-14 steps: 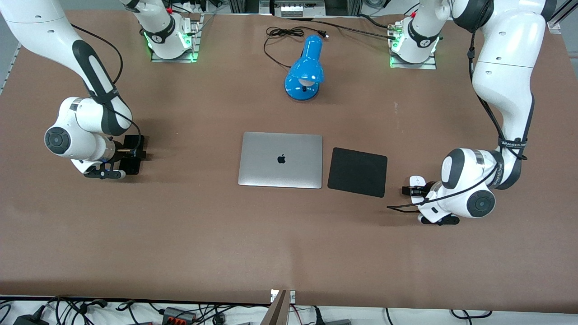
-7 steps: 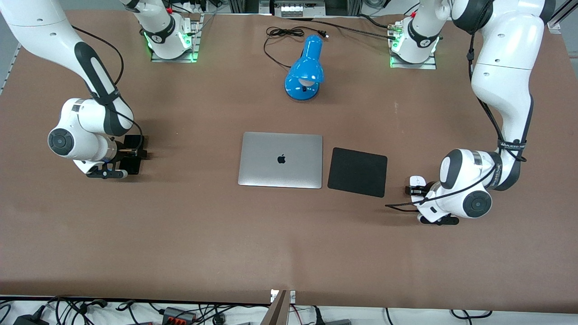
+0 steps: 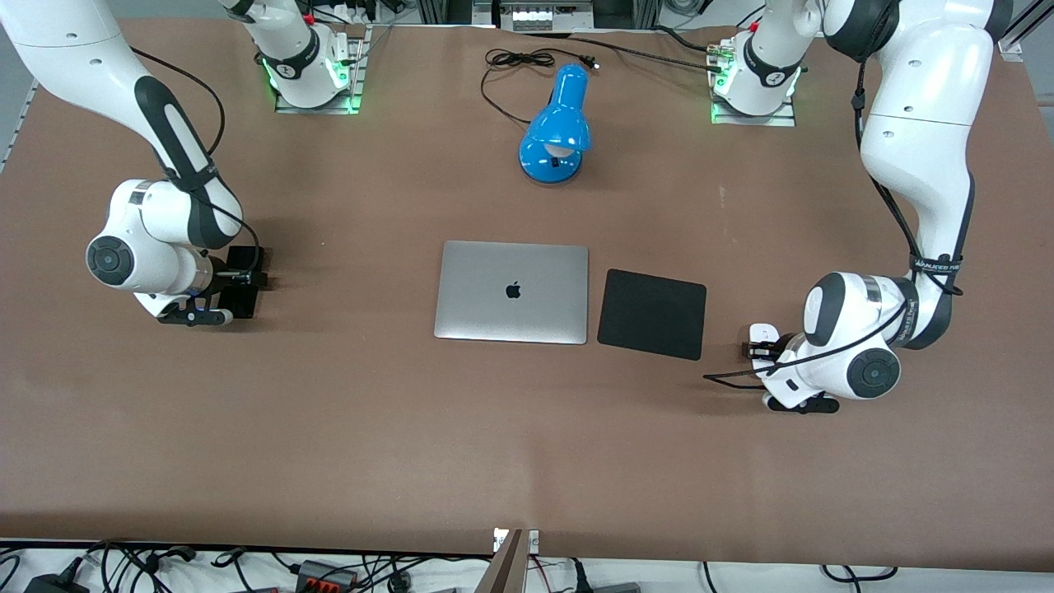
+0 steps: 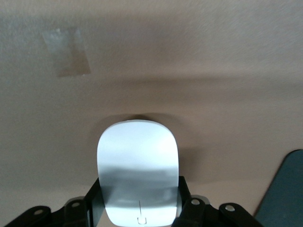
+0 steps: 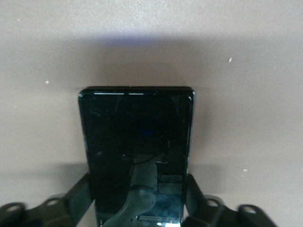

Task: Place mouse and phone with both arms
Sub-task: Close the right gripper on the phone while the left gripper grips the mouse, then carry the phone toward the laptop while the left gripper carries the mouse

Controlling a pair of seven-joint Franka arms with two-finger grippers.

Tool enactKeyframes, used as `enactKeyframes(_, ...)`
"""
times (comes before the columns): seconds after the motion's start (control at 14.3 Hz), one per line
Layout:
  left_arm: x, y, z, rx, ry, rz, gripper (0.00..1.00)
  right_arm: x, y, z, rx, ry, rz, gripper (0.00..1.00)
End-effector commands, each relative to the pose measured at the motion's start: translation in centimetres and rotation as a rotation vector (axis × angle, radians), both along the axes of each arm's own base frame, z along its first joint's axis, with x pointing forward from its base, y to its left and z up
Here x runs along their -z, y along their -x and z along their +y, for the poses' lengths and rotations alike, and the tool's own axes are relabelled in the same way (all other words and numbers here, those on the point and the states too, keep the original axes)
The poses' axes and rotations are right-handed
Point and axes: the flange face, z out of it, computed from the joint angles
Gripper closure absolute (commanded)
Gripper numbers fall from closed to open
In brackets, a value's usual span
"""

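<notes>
Brown matting covers the table (image 3: 346, 428) across the whole front view, with a closed silver laptop (image 3: 511, 291) at the centre, a black mouse pad (image 3: 652, 313) just beside it, and a blue desk lamp (image 3: 557, 123) in the upper middle.

At the middle left of that frame we see the right gripper (image 3: 239, 280) low on the mat, its fingers closing on the long edges of the phone (image 5: 137, 151), which the right wrist view shows lying flat between them. At the lower right, the left gripper (image 3: 762, 349) sits on the mat too, its fingers pinching the sides of the mouse (image 4: 138, 172), just beside the pad's edge.

We judge that only the mouse's grasp is made and neither thing has left the table. Next, we think, each arm must lift and carry: the mouse likely onto the pad, the phone probably toward the laptop. The phone's slim edges may slip if tilted.
</notes>
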Motion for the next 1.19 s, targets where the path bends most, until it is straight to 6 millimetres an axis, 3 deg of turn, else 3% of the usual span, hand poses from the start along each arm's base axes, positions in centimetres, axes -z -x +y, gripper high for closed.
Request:
enactKeyframes(0.0, -2.2, 0.1, -2.5, 0.017, 0.056, 0.017, 0.46, 0.9, 0.5, -0.3, -0.017, 0.004, 0.025, 0.61)
enactKeyframes(0.21, -3.9, 1.0, -8.1, 0.078, 0.114, 0.026, 0.46, 0.6, 0.3, -0.4, -0.019, 0.003, 0.029, 0.73)
enactKeyframes(0.35, -4.5, 1.5, -11.0, 0.092, 0.138, 0.026, 0.46, -0.2, -0.3, -0.5, -0.015, 0.005, 0.055, 0.75)
enactKeyframes(0.56, -4.7, 2.7, -15.3, 0.042, 0.114, 0.04, 0.46, -4.0, -2.9, 0.3, -0.032, 0.001, 0.116, 0.79)
enactKeyframes(0.63, -4.4, 3.5, -17.7, 0.036, 0.092, 0.046, 0.46, -5.5, -3.9, 1.4, -0.038, -0.002, 0.139, 0.79)
enactKeyframes(0.77, -3.8, 4.5, -20.2, 0.029, 0.064, 0.049, 0.46, -8.2, -5.8, 4.0, -0.066, 0.001, 0.141, 0.79)
enactKeyframes(0.98, -3.0, 4.9, -20.9, 0.06, 0.039, 0.041, 0.46, -8.9, -6.7, 8.9, -0.121, -0.005, 0.109, 0.79)
enactKeyframes(1.12, -2.3, 5.1, -20.9, 0.062, 0.036, 0.05, 0.46, -8.6, -6.7, 13.3, -0.113, -0.037, 0.093, 0.79)
